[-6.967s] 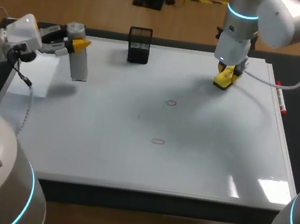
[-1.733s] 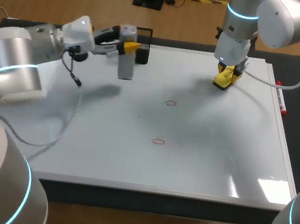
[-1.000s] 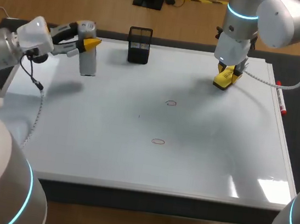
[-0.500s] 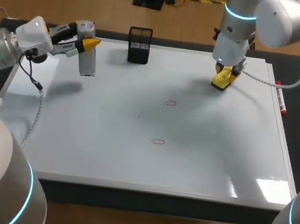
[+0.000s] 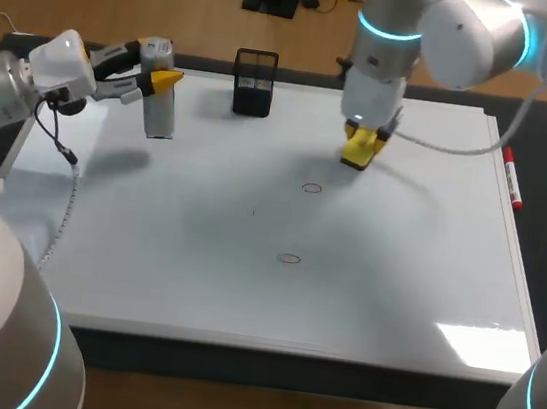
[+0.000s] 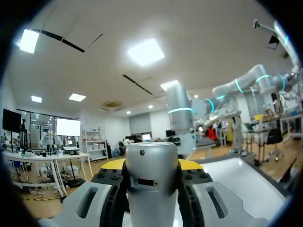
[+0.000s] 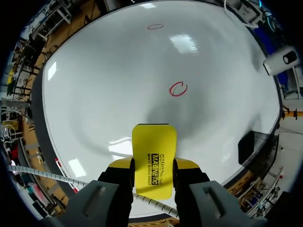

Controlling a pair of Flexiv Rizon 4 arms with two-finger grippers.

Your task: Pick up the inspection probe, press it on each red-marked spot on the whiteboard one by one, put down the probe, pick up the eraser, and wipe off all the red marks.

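Note:
My left gripper [image 5: 161, 80] is shut on the grey cylindrical probe [image 5: 161, 107], held upright over the far left corner of the whiteboard [image 5: 392, 301]. In the left wrist view the probe [image 6: 151, 184] stands between the yellow fingertips [image 6: 112, 164]. My right gripper [image 5: 362, 136] is shut on the yellow eraser [image 5: 358, 149], just beyond and right of the upper red circle [image 5: 312, 188]. A second red circle [image 5: 288, 259] lies nearer the front. In the right wrist view the eraser [image 7: 152, 158] points at the near red circle [image 7: 178, 89]; the other circle [image 7: 155, 27] lies farther ahead.
A black mesh basket [image 5: 253, 83] stands at the board's far edge, between the two grippers. A red marker [image 5: 511, 181] lies along the board's right edge. A cable hangs from my left wrist over the board's left side.
My right arm has carried the eraser leftward and slightly forward, toward the upper red circle. My left arm, back at the far left with the probe, has stayed put over the last second.

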